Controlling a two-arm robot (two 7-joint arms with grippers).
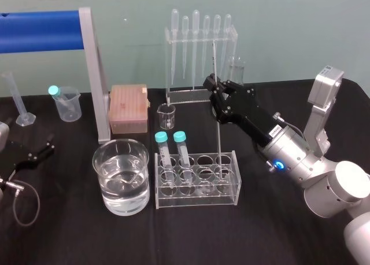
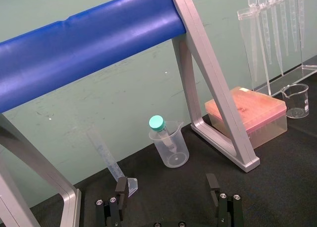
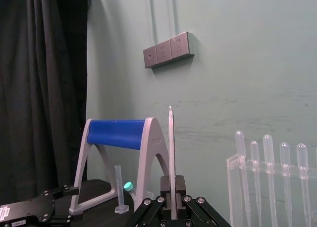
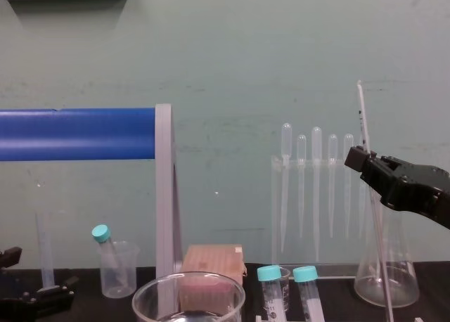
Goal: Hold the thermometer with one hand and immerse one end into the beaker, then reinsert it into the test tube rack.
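Your right end effector (image 1: 215, 94) clasps the thermometer (image 1: 219, 143) standing in the rack (image 1: 196, 198) on the black-draped desk (image 1: 277, 219). The left end effector (image 2: 167, 187) rests spread apart, and the wall (image 1: 289, 22) behind is pale green.

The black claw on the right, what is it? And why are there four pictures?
It is a robot's hand, called an end effector. The robot has two arms. One picture comes from a camera on its head, one from its chest, one from each wrist. The right end effector is shut on the thermometer, a long thin glass rod whose lower end stands in the test tube rack. The left end effector is open, over on the left. Beside the rack stands a big beaker of clear liquid.
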